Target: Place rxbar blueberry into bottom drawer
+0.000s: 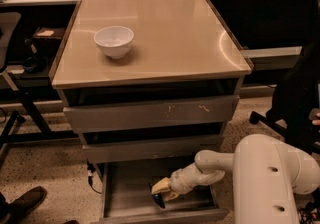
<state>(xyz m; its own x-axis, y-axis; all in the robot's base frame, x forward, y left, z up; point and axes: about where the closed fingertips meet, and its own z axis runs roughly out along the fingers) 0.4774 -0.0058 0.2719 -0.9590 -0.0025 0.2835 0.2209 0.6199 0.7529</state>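
Note:
The bottom drawer (125, 193) of the grey-brown cabinet is pulled open. My gripper (161, 193) reaches down into it from the right, over the middle of the drawer floor. Its yellowish fingers (161, 185) are shut on the rxbar blueberry (159, 201), a small dark bar that hangs from the fingertips just above the drawer floor. My white arm (210, 168) crosses the drawer's right side.
A white bowl (114, 41) stands on the cabinet top (165, 38) at the left. The two shallower drawers (150, 113) above are slightly ajar. A chair base (265, 118) is at the right, a shoe (25, 203) at the lower left.

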